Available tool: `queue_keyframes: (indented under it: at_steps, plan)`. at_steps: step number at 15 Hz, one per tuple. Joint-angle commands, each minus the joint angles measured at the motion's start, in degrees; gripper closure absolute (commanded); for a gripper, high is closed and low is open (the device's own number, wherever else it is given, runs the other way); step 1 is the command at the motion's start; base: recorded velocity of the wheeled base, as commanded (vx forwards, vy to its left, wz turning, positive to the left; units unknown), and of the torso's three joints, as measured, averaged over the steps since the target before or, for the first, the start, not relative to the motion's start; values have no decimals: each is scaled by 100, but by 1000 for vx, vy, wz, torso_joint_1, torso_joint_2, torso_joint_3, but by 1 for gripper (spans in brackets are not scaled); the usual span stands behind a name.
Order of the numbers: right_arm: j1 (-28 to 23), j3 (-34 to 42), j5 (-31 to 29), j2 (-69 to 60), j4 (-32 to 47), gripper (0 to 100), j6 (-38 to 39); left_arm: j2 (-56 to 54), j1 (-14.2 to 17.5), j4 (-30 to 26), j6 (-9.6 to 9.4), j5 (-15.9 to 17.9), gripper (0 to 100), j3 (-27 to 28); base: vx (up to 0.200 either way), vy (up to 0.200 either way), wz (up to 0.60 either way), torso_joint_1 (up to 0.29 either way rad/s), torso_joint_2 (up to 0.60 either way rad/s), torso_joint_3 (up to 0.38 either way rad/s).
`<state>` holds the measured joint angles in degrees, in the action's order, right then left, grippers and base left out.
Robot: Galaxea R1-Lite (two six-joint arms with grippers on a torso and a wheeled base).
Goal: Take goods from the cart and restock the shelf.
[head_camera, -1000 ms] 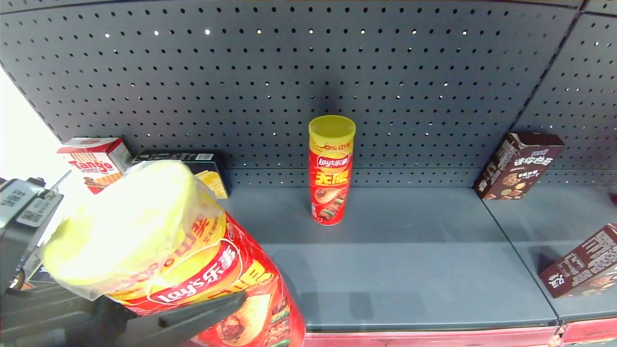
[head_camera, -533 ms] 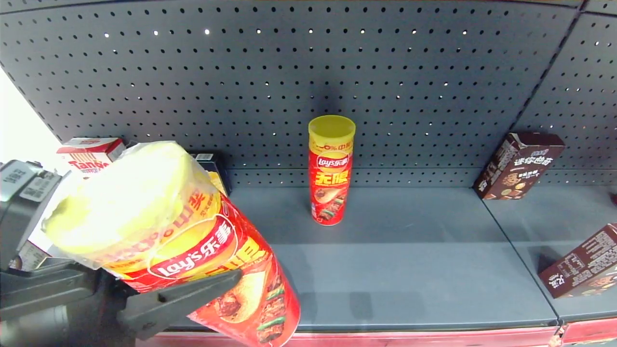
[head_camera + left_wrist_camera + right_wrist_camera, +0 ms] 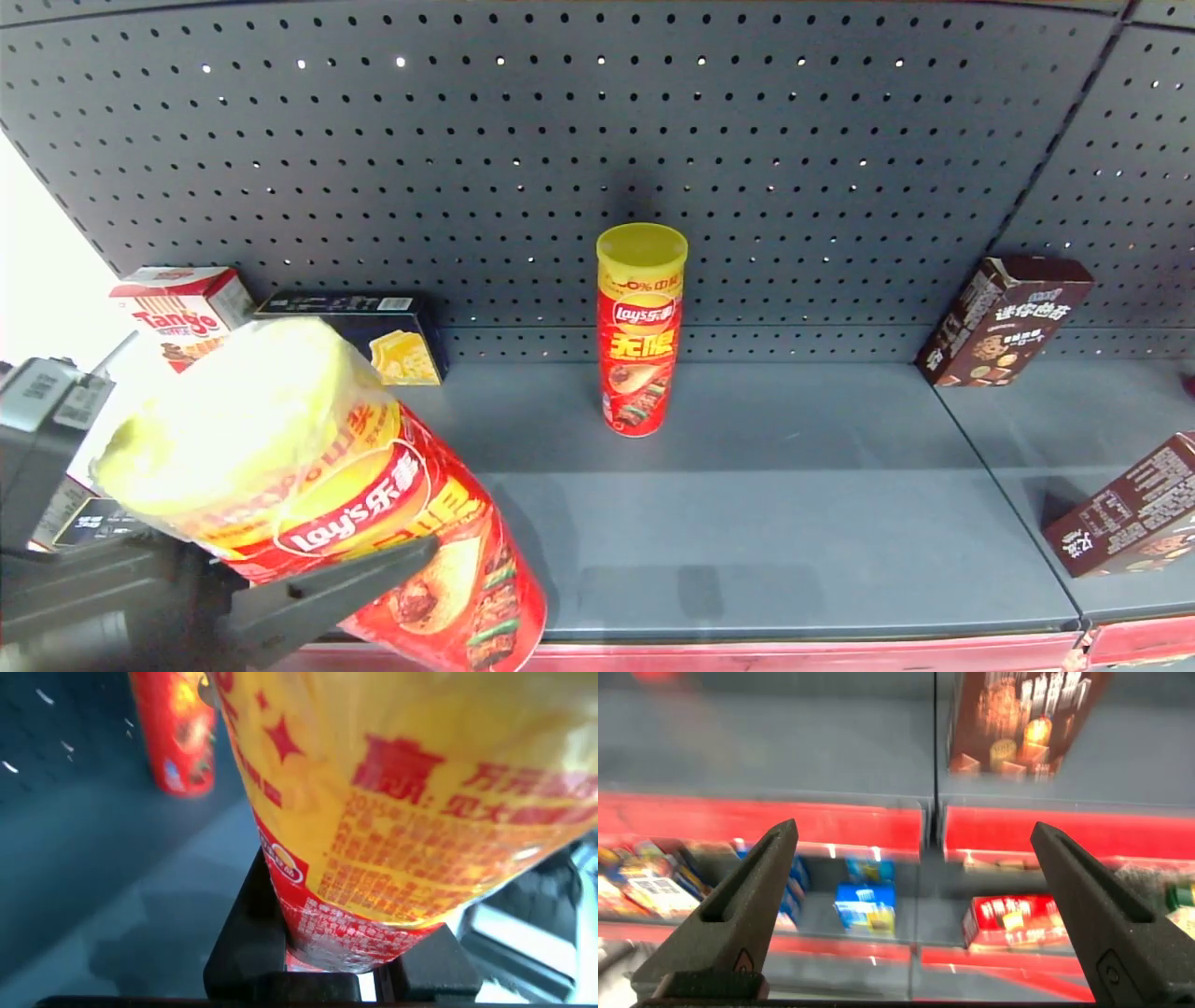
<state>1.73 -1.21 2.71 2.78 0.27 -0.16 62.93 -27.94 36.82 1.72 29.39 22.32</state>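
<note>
Left end effector: we see it clamped on the held chip can, a glossy cylinder tilted over the shelf front-left edge.
Right end effector: fingers spread wide, gripping nothing.
Open room: flat grey deck between it and the upright chip can, which is near the perforated back panel.

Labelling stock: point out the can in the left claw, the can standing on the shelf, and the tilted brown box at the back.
Held can (image 3: 364, 513), head view, red label band.
Standing can (image 3: 642, 345), head view, mid-body.
Brown box (image 3: 1004, 322), head view, front face.
</note>
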Motion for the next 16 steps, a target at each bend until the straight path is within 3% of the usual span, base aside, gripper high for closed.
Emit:
queue_keyframes:
  at_steps: [1,4,6,9,12,14,16]
  plan:
    - [126,-1681,169,1673,8,0,411,220,69,19,101,-4,100,361,0,0,0,0,0,0]
    - [583,-1997,327,2227,8,0,306,308,69,27,171,-4,100,431,0,0,0,0,0,0]
    - [890,-2683,424,3185,-53,0,-46,308,78,27,180,-4,100,413,0,0,0,0,0,0]
    - [1664,-3465,679,4266,-141,0,-195,317,78,36,180,-4,100,422,0,0,0,0,0,0]
    - [2402,-3922,529,5233,-176,0,-195,281,78,63,180,-4,100,378,0,0,0,0,0,0]
    - [2534,-4142,547,5778,-396,0,-195,281,113,63,180,-4,100,387,0,0,0,0,0,0]
    - [2622,-4204,995,6279,-958,0,-195,281,149,63,180,-4,100,378,0,0,0,0,0,0]
